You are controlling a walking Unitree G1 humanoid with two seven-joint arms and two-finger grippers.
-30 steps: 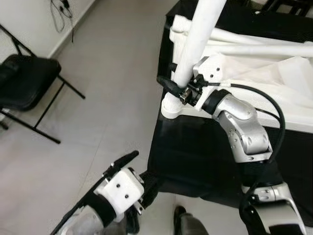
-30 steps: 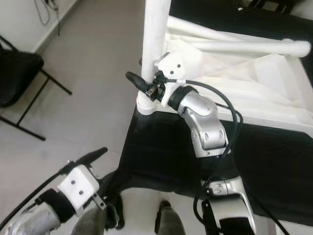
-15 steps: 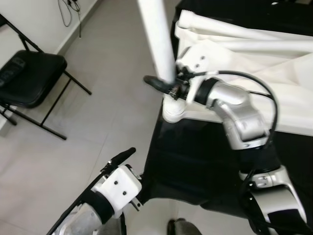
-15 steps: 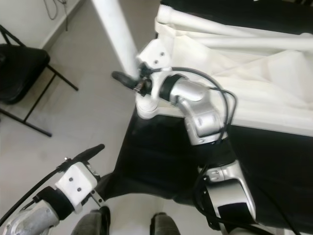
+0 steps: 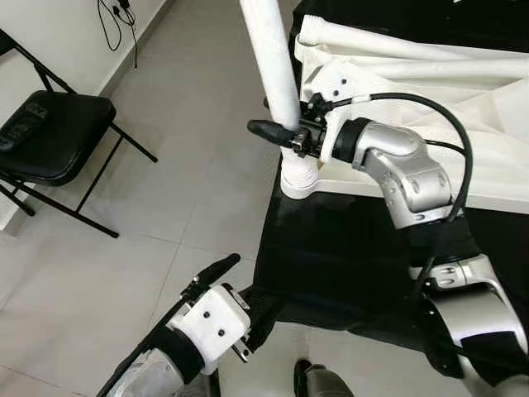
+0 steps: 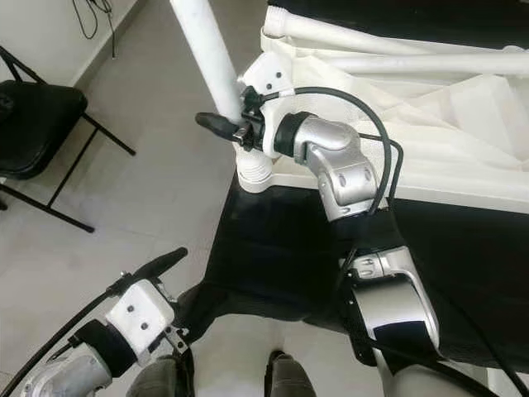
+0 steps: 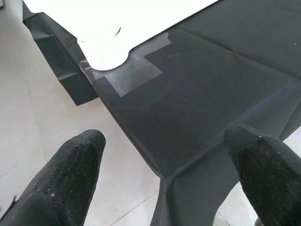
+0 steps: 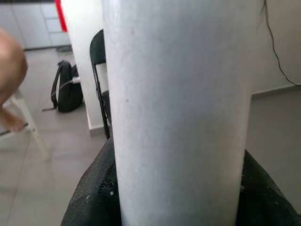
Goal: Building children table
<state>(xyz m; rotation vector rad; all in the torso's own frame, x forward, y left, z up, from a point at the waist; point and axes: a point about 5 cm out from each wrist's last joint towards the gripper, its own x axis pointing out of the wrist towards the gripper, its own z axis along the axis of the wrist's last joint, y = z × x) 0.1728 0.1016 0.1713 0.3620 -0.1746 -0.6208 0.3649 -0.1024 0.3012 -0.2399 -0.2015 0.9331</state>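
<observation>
My right gripper (image 5: 285,132) is clamped round the white leg (image 5: 271,58), which stands nearly upright with its foot in the socket (image 5: 299,178) at the tabletop's (image 5: 430,99) near corner, while my left gripper (image 5: 211,273) hangs spread and empty, well below.

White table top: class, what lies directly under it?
A black cloth lies under the white table top, draping toward the floor. Whatever supports the cloth is covered.
</observation>
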